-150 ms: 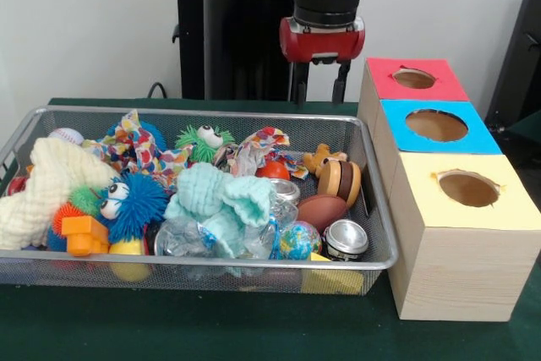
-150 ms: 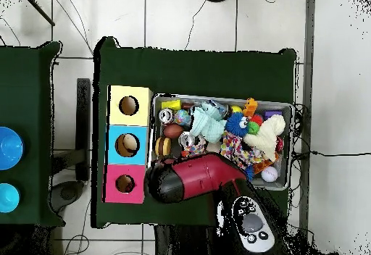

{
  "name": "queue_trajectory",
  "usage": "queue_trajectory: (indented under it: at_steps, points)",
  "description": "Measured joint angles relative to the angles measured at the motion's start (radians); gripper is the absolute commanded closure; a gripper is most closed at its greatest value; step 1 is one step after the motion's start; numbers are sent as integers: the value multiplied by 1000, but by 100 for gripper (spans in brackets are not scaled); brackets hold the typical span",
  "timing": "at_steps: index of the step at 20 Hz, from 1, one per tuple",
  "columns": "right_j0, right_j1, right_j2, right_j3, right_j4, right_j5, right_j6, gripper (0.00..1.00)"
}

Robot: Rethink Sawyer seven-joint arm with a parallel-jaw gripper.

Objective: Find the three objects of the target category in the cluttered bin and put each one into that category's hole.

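Observation:
A wire mesh bin (image 1: 203, 272) holds a heap of clutter. In it lie a mint cloth (image 1: 215, 196), a cream cloth (image 1: 46, 188), a patterned cloth (image 1: 139, 145), a blue fuzzy toy with eyes (image 1: 131, 200), a green fuzzy toy (image 1: 203, 141), a brown football (image 1: 321, 209), a metal can (image 1: 345, 238) and an orange ball (image 1: 273, 170). My gripper (image 1: 319, 82) hangs open and empty above the bin's far right corner, beside the red box. From overhead, the red arm (image 2: 196, 180) covers the gripper.
Three wooden boxes with holes stand in a row right of the bin: red top (image 1: 444, 82), blue top (image 1: 478, 133), yellow top (image 1: 516, 209). A baseball (image 1: 66, 135), an orange block (image 1: 84, 234) and a wooden disc toy (image 1: 338, 179) also lie in the bin.

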Motion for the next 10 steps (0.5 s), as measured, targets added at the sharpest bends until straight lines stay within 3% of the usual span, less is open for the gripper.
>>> queue_trajectory:
  at_steps: [10]
  points:
    - [-14,104,-1,-1,0,-7,0,0]
